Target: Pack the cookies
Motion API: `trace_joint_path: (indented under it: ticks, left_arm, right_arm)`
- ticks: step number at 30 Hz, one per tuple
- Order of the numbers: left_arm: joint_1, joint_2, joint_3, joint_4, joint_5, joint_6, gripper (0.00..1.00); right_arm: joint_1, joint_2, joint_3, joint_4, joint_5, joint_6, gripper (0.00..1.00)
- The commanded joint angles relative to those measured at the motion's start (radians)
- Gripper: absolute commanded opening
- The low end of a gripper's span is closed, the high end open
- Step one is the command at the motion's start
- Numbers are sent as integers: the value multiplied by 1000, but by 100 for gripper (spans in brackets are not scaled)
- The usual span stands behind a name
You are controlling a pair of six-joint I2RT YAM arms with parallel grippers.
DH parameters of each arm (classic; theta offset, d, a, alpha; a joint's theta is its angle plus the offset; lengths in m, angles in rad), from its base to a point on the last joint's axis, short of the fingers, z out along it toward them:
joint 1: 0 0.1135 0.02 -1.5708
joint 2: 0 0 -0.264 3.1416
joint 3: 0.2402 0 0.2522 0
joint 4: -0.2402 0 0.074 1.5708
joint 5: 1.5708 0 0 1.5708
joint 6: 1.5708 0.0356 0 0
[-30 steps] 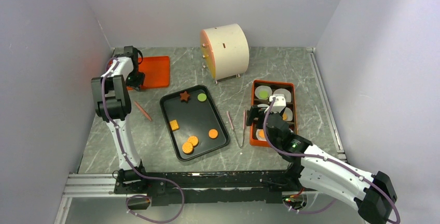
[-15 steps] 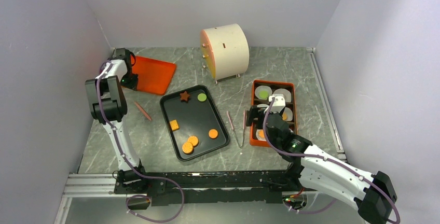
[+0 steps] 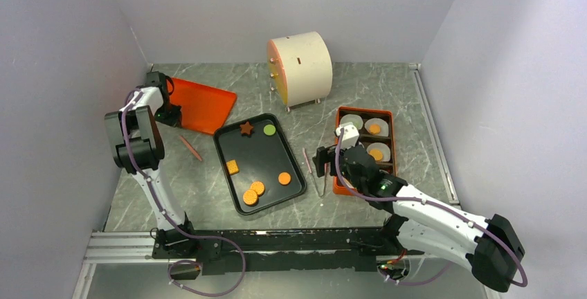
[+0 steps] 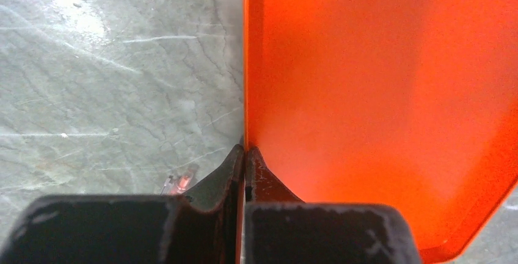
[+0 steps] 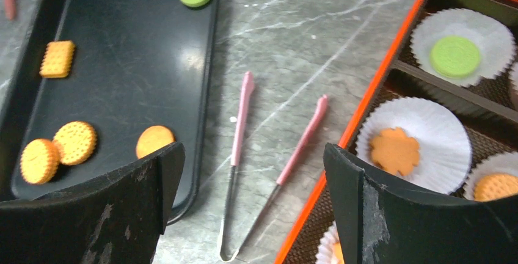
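Several cookies lie on the black tray [image 3: 225, 140]: a brown star [image 3: 246, 129], a green round [image 3: 269, 130], an orange square [image 3: 232, 167] and orange rounds [image 3: 253, 192]. The orange box [image 3: 390, 115] holds white liners with a green round [image 5: 455, 56], an orange flower [image 5: 396, 150] and an orange round [image 5: 495, 186]. My right gripper [image 3: 325, 162] is open and empty above the pink tongs [image 5: 241, 123], between tray and box; in its wrist view the gripper [image 5: 251, 154] frames the tongs. My left gripper [image 3: 169, 113] is shut on the edge of the orange lid [image 3: 202, 104], as its wrist view [image 4: 245, 151] shows.
A white cylindrical container [image 3: 299, 68] stands at the back centre. A pink stick [image 3: 190, 148] lies left of the black tray. Grey walls close in on the left, back and right.
My right gripper has moved left, from over the box to above the tongs. My left gripper has shifted left and turned the orange lid, which now reaches toward the black tray.
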Motion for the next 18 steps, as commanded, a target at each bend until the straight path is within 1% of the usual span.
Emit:
trace_joint_path:
  ticks: [1, 6, 10, 14, 18]
  left_arm:
    - [17, -101, -14, 27, 82, 0, 5]
    - [48, -155, -69, 83, 159, -40, 5]
    - [67, -162, -50, 85, 171, -47, 5]
    - [88, -143, -19, 95, 171, -42, 5]
    - [93, -82, 25, 94, 154, -22, 5]
  right_arm:
    - [2, 38, 77, 47, -103, -21, 89]
    - [2, 79, 106, 71, -171, 36, 89]
    - [2, 102, 114, 101, -214, 87, 89]
    - [3, 118, 121, 113, -229, 99, 89]
    - [3, 137, 133, 111, -226, 95, 89]
